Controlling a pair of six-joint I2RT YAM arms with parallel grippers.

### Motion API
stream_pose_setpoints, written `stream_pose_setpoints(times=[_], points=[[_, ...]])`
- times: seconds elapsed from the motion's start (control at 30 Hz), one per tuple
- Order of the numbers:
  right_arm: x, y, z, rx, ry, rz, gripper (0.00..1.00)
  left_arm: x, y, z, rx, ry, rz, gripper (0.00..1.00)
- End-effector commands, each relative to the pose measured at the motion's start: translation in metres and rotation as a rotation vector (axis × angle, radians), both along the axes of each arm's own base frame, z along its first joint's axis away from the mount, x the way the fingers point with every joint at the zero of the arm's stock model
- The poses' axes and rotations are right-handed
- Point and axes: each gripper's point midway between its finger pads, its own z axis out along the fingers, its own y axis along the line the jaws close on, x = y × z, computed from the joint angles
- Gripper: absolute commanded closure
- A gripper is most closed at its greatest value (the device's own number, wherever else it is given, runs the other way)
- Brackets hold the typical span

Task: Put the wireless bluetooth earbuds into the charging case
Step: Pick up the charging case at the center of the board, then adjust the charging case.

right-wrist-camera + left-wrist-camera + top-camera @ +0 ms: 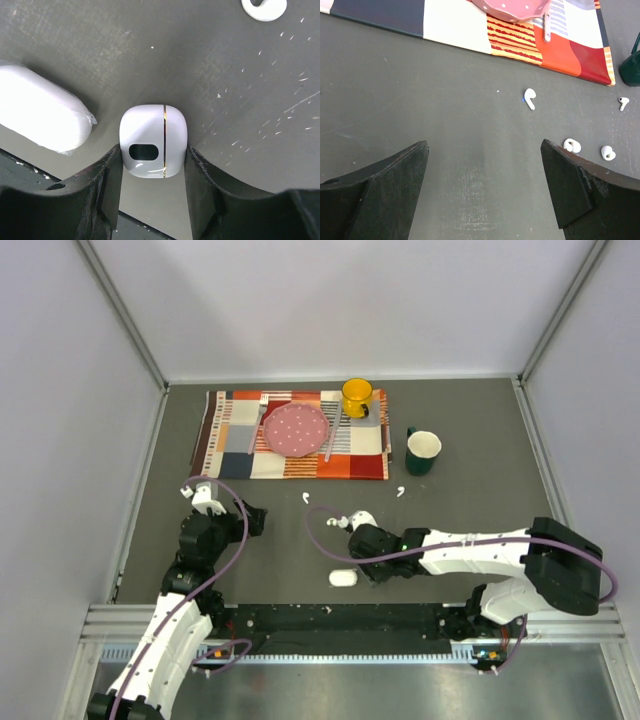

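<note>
A small rounded white charging case (152, 140) with a gold seam and a dark oval window sits on the dark table. My right gripper (153, 150) is shut on it, one finger pressed against each side; from above this gripper (360, 531) lies near the table's front edge. A tiny white earbud (264, 7) lies just beyond the case. In the left wrist view, several earbuds are scattered on the table: one (530, 98) near the cloth, one (623, 103) far right, two more (571, 145) (607, 153) by the right finger. My left gripper (484, 145) is open over bare table.
A second white case (42, 117), oval and wrapped in clear film, lies left of the held one. At the back, a patchwork cloth (230, 435) carries a pink plate (294, 428) and a yellow mug (357, 396). A dark green mug (422, 451) stands beside it.
</note>
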Motion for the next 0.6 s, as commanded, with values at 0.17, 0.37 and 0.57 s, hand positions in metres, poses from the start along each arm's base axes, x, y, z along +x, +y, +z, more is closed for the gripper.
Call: stream_pose_setpoints(times=[0.17, 0.37, 0.57], points=[[0.024, 0.009, 0.066, 0.183, -0.184, 0.0, 0.84, -0.001, -0.017, 0.013, -0.045, -0.044, -0.09, 0.01], [0.022, 0.026, 0.122, 0.323, -0.272, 0.16, 1.0, -0.02, -0.042, 0.042, -0.206, -0.026, -0.189, 0.01], [0.029, 0.038, 0.155, 0.332, -0.387, 0.283, 1.0, -0.033, -0.067, 0.09, -0.19, -0.051, -0.406, 0.01]])
